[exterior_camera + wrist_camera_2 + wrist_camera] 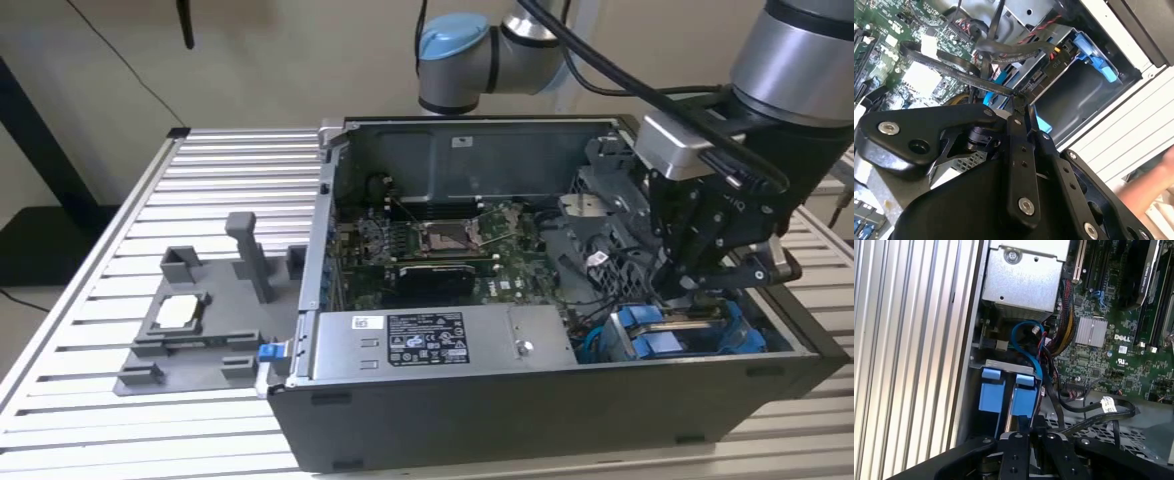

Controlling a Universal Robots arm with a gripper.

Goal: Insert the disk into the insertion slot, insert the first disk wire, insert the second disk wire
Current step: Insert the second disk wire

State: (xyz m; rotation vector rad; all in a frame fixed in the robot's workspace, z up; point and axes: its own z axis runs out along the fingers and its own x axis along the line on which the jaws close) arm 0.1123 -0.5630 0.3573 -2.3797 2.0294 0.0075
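Your gripper (pixel 1026 112): fingers together, pinching a flat black cable (pixel 954 72) over the insertion slot (pixel 681 330), where the blue-framed disk (pixel 1011 400) sits.

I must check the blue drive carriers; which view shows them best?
The first wrist view: both blue carriers stand side by side. The exterior view shows them below the gripper; the second wrist view, a blue latch and a blue edge.

Bright blue disk (pixel 1004 392) carrier; green motherboard (pixel 441 240).
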